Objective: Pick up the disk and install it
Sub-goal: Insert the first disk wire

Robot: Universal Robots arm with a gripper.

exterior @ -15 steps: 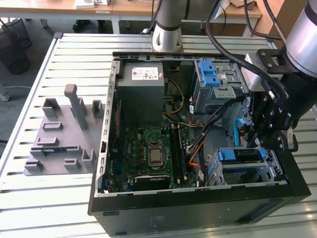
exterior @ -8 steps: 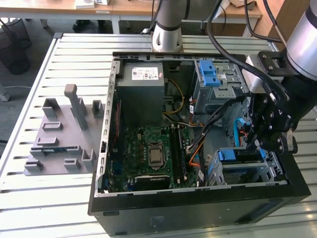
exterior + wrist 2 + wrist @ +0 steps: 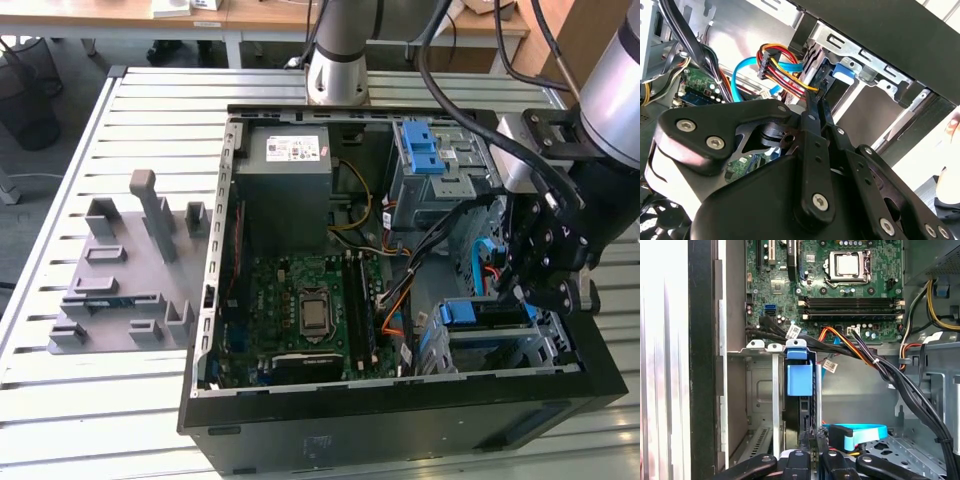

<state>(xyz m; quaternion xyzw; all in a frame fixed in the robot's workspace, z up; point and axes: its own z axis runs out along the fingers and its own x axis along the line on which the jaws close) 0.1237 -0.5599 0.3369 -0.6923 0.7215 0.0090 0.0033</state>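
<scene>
The claw sits closest to the lens in both wrist views, its black linkage arms folded in and its fingers clenched tip to tip, with nothing visibly between them. In the exterior view the claw hangs inside the open case.

The slatted worktop carries the case. Well away from the claw, outside the case, a grey moulded fixture lies on the slats. Inside the case, the green board lies beyond the claw, past the bay. A grey supply box with a white sticker is farther off than the board. A metal cage with a chunky blue latch stands near the claw.

The disk stands on edge in the bay slot directly ahead of the fingertips, its blue frame end facing the board. The exterior view shows the disk just beside the claw in the lower bay. Whether the fingertips touch it I cannot tell.

A black cable bundle runs past the claw. A flat blue cable loops just beside the fingers. A plug with red, orange and yellow wires hangs near the tips.
</scene>
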